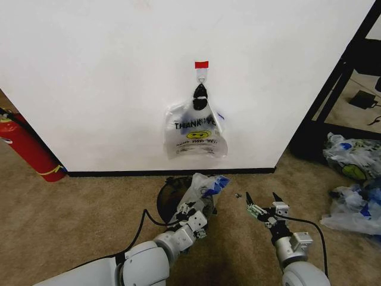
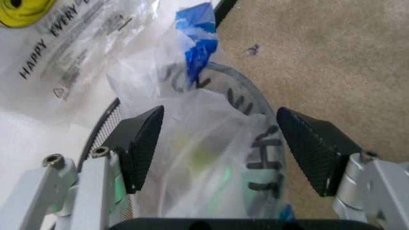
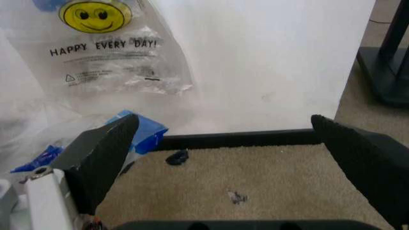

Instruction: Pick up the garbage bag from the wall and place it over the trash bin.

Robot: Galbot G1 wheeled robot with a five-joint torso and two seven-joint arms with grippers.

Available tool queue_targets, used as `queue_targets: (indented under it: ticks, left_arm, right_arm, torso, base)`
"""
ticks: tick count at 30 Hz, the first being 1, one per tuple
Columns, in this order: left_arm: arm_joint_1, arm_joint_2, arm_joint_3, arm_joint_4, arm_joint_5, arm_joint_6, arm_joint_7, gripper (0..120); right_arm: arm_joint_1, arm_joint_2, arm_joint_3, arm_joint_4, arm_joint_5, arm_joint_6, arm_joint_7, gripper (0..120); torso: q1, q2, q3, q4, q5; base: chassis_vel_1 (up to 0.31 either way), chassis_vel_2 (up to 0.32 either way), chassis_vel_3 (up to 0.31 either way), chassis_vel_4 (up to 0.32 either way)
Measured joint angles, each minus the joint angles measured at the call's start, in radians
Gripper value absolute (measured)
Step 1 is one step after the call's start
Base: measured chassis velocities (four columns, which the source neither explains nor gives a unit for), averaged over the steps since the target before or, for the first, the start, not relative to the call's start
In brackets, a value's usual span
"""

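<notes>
Red fire extinguisher (image 1: 27, 149) is propped against the wall (image 1: 89, 77) way off on the left, not part of the job. Moving right, the left gripper (image 1: 194, 210) is low over the trash bin (image 1: 166, 199), and there's a garbage bag (image 1: 204, 186) with blue strokes already bunched up on top of that bin — so I'd say the pick-off-the-wall part looks done for this one and what's left is getting it properly spread over the rim. In the left wrist view the bag (image 2: 211, 158) sits right between the two black pads (image 2: 143, 143), which stand spread with plastic filling the gap; they don't look like they're pinching anything, the film just billows between them, and the bin's mesh edge (image 2: 105, 127) peeks out beside one pad. Another bag (image 1: 196, 128), the one with the smiley, hangs on the hook under the red tape (image 1: 202, 64), just above the bin. Further right, the right gripper (image 1: 263, 207) hovers over bare carpet, fingers spread wide, holding nothing — near the bin but apart from the bag. Over at the far right edge there's a pile of bags (image 1: 354, 179) on the floor.
</notes>
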Motion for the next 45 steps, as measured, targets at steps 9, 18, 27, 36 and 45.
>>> queue_targets:
  ticks: [9, 18, 27, 36, 45]
  left_arm:
    - [0.012, -0.003, 0.005, 0.027, 0.041, -0.002, 0.014, 54]
    - [0.010, -0.014, 0.003, 0.048, 0.036, -0.003, -0.004, 20]
    - [0.026, -0.025, -0.033, 0.050, -0.011, -0.003, -0.035, 0]
    - [0.056, -0.016, -0.087, 0.031, -0.040, -0.003, -0.050, 0]
    - [0.078, -0.016, -0.098, 0.025, -0.042, -0.003, -0.052, 0]
  right_arm:
    - [0.004, 0.000, -0.009, 0.007, 0.008, -0.002, -0.001, 100]
    - [-0.010, -0.001, -0.030, 0.015, -0.002, -0.010, 0.001, 100]
    - [-0.020, 0.003, -0.096, 0.026, 0.008, -0.064, 0.012, 100]
    - [0.078, -0.010, -0.228, 0.022, 0.151, -0.192, 0.027, 100]
    - [0.136, 0.011, -0.303, -0.008, 0.161, -0.249, 0.050, 100]
  torso:
    - [0.000, 0.000, 0.000, 0.0002, 0.0000]
    - [0.000, 0.000, 0.000, 0.0002, 0.0000]
    - [0.000, 0.000, 0.000, 0.0003, -0.0001]
    - [0.000, 0.000, 0.000, 0.0004, -0.0001]
    - [0.000, 0.000, 0.000, 0.0003, -0.0002]
  base:
    - [0.000, 0.000, 0.000, 0.000]
    - [0.000, 0.000, 0.000, 0.000]
    - [0.000, 0.000, 0.000, 0.000]
    - [0.000, 0.000, 0.000, 0.000]
    - [0.000, 0.000, 0.000, 0.000]
